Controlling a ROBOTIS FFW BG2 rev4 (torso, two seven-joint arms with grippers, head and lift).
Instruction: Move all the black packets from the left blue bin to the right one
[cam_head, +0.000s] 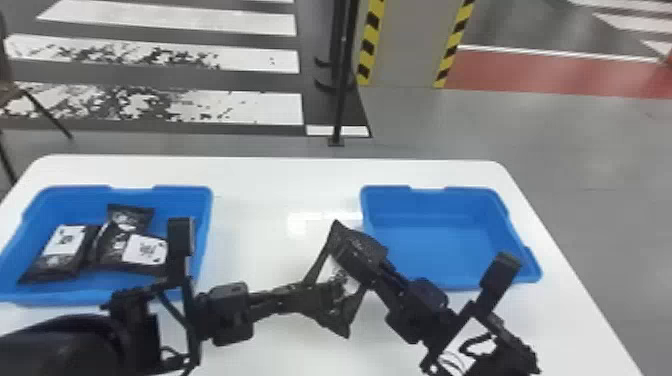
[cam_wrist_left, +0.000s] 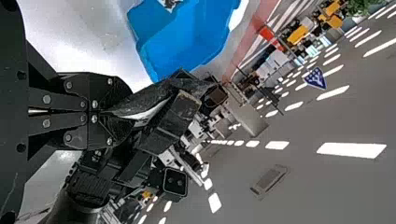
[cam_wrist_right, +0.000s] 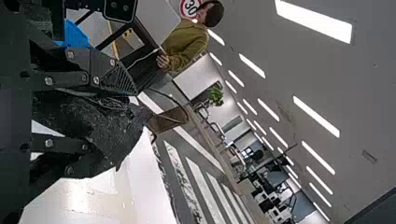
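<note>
Evidently a handover is in progress over the white worktop, judging by the two end effectors meeting between the bins. At nine o'clock from that meeting point, at least three flat black plastic packets with white labels lie in the left blue plastic bin. A glossy black plastic packet is pinched by the left black two-fingered end effector, whose fingers are pressed nearly together on its edge. This hold should be kept firm and motionless until the weight is taken from the other side. The right black two-fingered end effector is spread, its fingers parted with dark packet film between them. A generous bite on the film should be secured there before the left fingers are loosened; if only a corner is caught, the packet may fold or slip. Contact between the two sets of fingers should also be avoided as they are drawn apart. At two o'clock waits the right blue plastic bin, where the packet is best released low.

As for pose, the left arm is stretched in from eight o'clock, its wrist nearly level across the head view; the right arm is angled in from four o'clock, its fingers aimed toward ten.
</note>
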